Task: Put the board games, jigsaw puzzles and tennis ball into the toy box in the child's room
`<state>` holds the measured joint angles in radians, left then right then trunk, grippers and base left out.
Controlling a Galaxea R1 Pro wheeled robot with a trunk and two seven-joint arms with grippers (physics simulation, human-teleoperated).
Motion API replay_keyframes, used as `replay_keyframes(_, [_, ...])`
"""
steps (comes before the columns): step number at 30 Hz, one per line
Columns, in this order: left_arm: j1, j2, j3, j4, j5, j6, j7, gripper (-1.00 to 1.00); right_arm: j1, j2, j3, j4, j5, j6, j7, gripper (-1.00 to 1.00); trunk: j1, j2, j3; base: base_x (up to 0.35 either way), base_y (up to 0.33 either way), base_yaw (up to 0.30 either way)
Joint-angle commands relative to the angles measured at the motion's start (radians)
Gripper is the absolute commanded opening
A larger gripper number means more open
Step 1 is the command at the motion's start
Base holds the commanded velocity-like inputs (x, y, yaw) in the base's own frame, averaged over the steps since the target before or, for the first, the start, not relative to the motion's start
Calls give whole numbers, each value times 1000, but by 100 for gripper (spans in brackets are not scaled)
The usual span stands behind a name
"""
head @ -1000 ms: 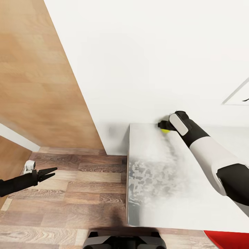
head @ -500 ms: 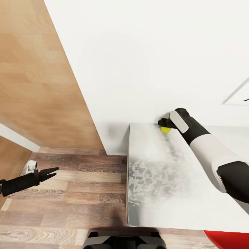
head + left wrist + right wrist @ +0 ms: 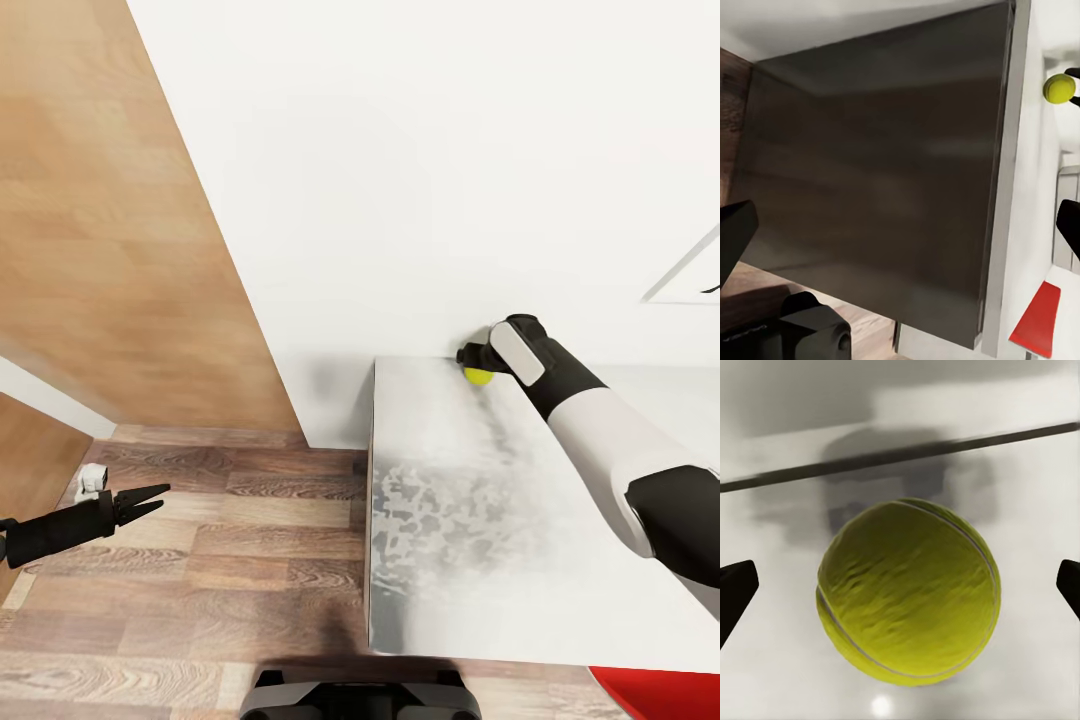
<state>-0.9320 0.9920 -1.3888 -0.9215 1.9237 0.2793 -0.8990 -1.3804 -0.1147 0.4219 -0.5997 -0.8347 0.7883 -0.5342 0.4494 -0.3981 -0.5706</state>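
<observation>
The yellow-green tennis ball (image 3: 478, 376) rests on the white table (image 3: 450, 520) at its far edge, against the wall. My right gripper (image 3: 471, 362) is open around it. In the right wrist view the ball (image 3: 907, 589) sits centred between the two dark fingertips (image 3: 735, 585), with a gap on each side. My left gripper (image 3: 148, 497) hangs open over the wood floor, well left of the table. The left wrist view looks at the table's dark side panel (image 3: 877, 172), with the ball (image 3: 1059, 88) on the top beyond it.
A white wall (image 3: 420, 180) rises right behind the ball. A wood-grain panel (image 3: 100, 250) stands at the left, with plank floor (image 3: 220, 570) below it. Something red (image 3: 660, 692) shows under the table's near right edge. My base (image 3: 350, 695) is at the table's front corner.
The right gripper has settled slightly closer around the ball, then held still. The left arm has drifted a little to the right. The ball has not moved.
</observation>
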Motion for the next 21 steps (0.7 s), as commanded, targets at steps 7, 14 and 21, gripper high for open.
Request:
replay_keyframes(7, [-4, 1, -7, 0, 11, 8, -3, 100, 1, -4, 9, -1, -11, -1, -9, 100, 1, -2, -2, 0, 0, 0])
replay_keyframes(14, [-4, 1, -7, 0, 11, 8, -3, 100, 1, -5, 9, -2, -11, -1, -9, 100, 1, -2, -2, 0, 0, 0])
replay_keyframes(21, [-4, 1, -7, 0, 11, 8, -3, 100, 0, -6, 8, -1, -11, 0, -9, 100, 1, -2, -4, 0, 0, 0])
